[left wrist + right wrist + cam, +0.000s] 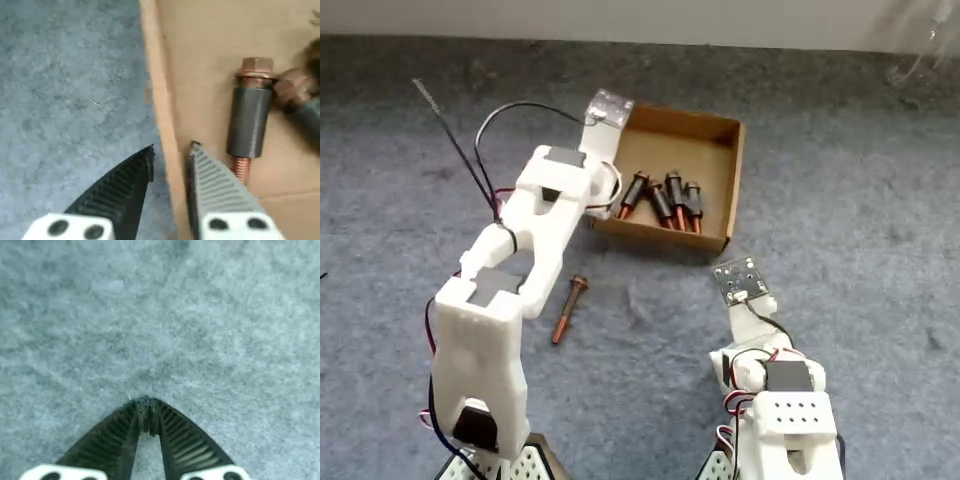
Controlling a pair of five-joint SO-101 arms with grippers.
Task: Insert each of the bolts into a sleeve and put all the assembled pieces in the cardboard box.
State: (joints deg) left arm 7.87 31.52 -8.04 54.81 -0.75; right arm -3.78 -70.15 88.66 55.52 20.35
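Your left end effector (172,150) stands a little open and holds nothing. The side wall of the shallow brown cardboard box (156,75) passes between its two fingertips. Just beyond the paler finger, inside the box, lies a copper bolt in a dark grey cylindrical sleeve (250,120). Other assembled pieces (665,200) lie close beside it. A loose copper-coloured bolt (568,312) lies on the grey felt surface (860,200), behind this end effector, toward the base of its arm. Your right end effector (148,402) is closed with the tips touching and grips nothing; it is just above the surface, near the box's corner.
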